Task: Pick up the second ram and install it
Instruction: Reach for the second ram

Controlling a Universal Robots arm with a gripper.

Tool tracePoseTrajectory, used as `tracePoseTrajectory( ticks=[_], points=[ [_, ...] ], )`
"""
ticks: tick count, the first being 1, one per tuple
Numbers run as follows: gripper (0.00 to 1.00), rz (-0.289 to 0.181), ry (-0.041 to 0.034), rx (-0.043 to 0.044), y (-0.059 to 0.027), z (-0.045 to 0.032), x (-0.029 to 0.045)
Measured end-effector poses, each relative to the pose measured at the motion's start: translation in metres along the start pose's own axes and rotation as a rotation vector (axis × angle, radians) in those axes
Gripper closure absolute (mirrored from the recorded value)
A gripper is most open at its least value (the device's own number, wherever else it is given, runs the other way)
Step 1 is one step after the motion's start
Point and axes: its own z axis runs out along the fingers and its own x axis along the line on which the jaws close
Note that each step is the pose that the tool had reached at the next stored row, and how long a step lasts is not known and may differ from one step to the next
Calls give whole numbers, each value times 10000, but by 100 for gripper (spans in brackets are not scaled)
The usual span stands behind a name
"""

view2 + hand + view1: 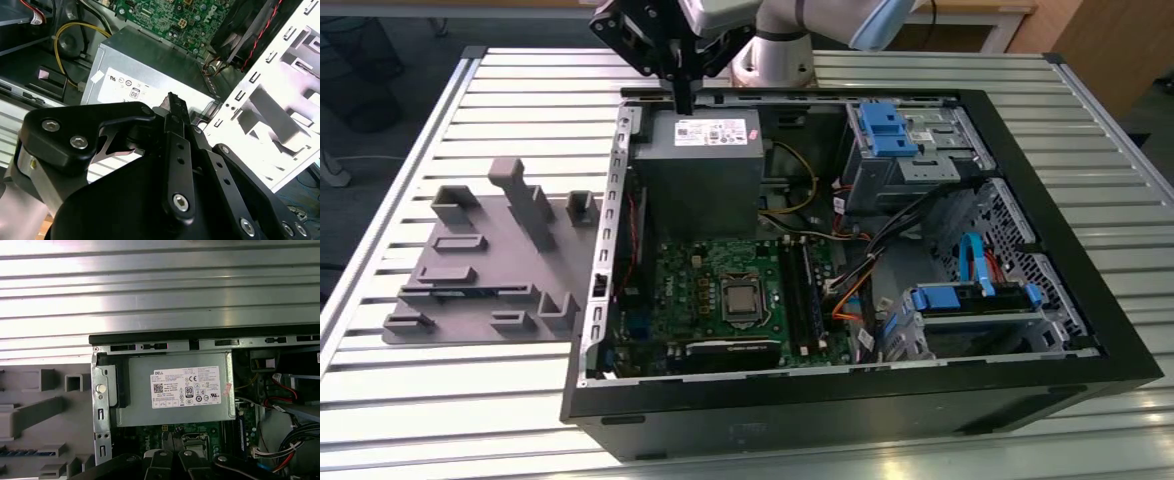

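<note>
Hand (pixel 683 102) poised over grey power supply (pixel 700 175) inside open computer case (pixel 854 392), fingers (pixel 176 145) pressed together. Well apart from hand, second ram (pixel 27 453) resting in grey tray (pixel 467 265) on slatted surface (pixel 520 80), just beside computer case on exterior view's left.

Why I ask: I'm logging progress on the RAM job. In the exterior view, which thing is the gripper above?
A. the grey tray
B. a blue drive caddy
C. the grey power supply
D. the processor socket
C: in the exterior view the gripper hangs over the far end of the grey power supply, well apart from the grey tray on the exterior view's left.
</note>
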Motion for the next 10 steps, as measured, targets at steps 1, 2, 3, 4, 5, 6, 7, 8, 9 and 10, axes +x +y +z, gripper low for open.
tracePoseTrajectory(
  ticks=[1, 2, 3, 4, 5, 6, 7, 8, 9, 10],
  points=[
    [89, 0, 1, 1, 0, 1, 1],
    [89, 1, 6, 0, -1, 6, 14],
    [89, 1, 10, 0, -2, 12, 27],
    [89, 1, 10, 0, -3, 12, 28],
    [89, 1, 10, 0, -3, 13, 30],
    [89, 1, 10, 0, -3, 14, 32],
    [89, 0, 11, 0, -3, 14, 34],
    [89, 0, 13, 1, -4, 17, 42],
    [89, 1, 14, 1, -5, 20, 51],
    [89, 1, 15, 1, -5, 21, 53]
  ],
)
